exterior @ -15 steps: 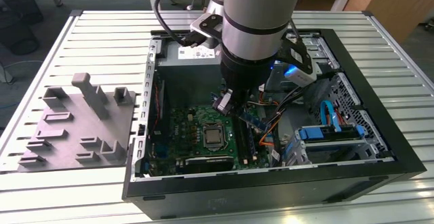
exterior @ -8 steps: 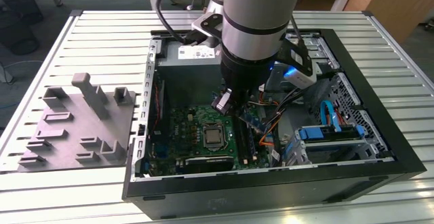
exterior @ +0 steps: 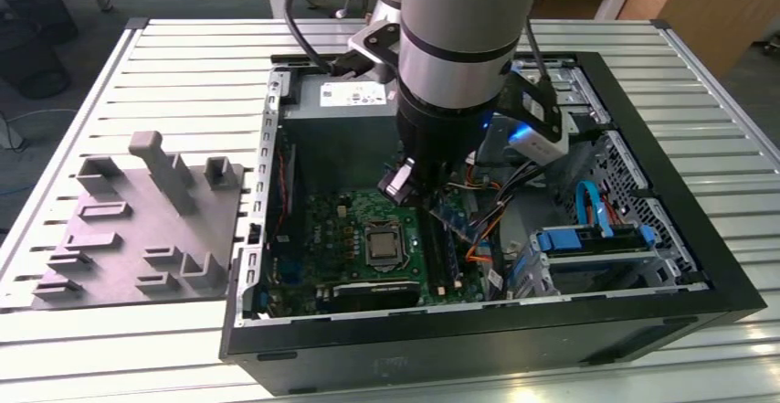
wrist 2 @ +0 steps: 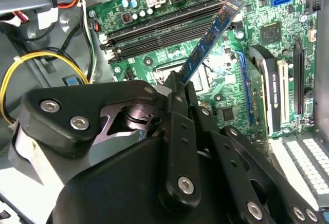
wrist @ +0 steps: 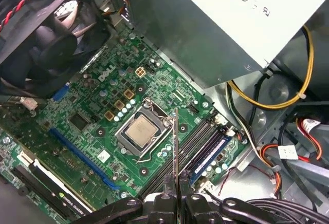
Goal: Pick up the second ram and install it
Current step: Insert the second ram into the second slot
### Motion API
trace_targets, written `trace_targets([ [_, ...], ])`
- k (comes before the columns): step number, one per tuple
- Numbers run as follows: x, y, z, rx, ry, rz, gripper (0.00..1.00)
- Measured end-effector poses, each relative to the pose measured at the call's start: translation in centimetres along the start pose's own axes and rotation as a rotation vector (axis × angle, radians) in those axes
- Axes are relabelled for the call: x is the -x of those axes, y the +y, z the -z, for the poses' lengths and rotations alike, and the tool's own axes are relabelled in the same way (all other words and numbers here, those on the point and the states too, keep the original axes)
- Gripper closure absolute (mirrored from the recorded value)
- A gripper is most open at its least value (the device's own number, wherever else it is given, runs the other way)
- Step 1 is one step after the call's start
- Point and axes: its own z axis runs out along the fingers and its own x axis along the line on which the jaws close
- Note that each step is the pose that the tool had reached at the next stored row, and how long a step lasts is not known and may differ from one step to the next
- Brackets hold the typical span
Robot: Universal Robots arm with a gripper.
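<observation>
second ram (wrist 2: 208, 36) | pinched edge-on in claw (wrist 2: 180, 86) | held over memory slots (wrist 2: 159, 31)

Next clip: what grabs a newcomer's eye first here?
A big silver arm reaches down into the open computer case in the exterior view. In the second wrist view its claw grips a blue memory stick slanting above the green motherboard. A gray tray lies beside the case, on the exterior view's left.

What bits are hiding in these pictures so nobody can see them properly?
- Second wrist view: the gripper covers the lower end of the second ram and much of the motherboard.
- First wrist view: the ram stands edge-on, so its chips are out of sight.
- Exterior view: the arm blocks where the gripper holds the ram.
</observation>
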Motion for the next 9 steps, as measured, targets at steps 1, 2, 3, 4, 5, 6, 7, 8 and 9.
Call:
trace_targets([
  [1,0.0,0.0,0.0,-0.0005,-0.0003,-0.008,0.86],
  [2,0.0,0.0,0.0,-0.0011,-0.0006,-0.015,0.86],
  [3,0.0,0.0,0.0,-0.0017,-0.001,-0.023,0.86],
  [4,0.0,0.0,0.0,-0.0023,-0.0013,-0.031,0.86],
  [5,0.0,0.0,0.0,-0.0028,-0.0017,-0.039,0.86],
  [6,0.0,0.0,-0.01,-0.0034,-0.0021,-0.047,0.86],
  [7,0.0,0.0,-0.01,-0.0041,-0.0024,-0.055,0.86],
  [8,0.0,0.0,0.0,-0.0047,-0.0027,-0.063,0.86],
  [9,0.0,0.0,-0.01,-0.0052,-0.003,-0.07,0.86],
])
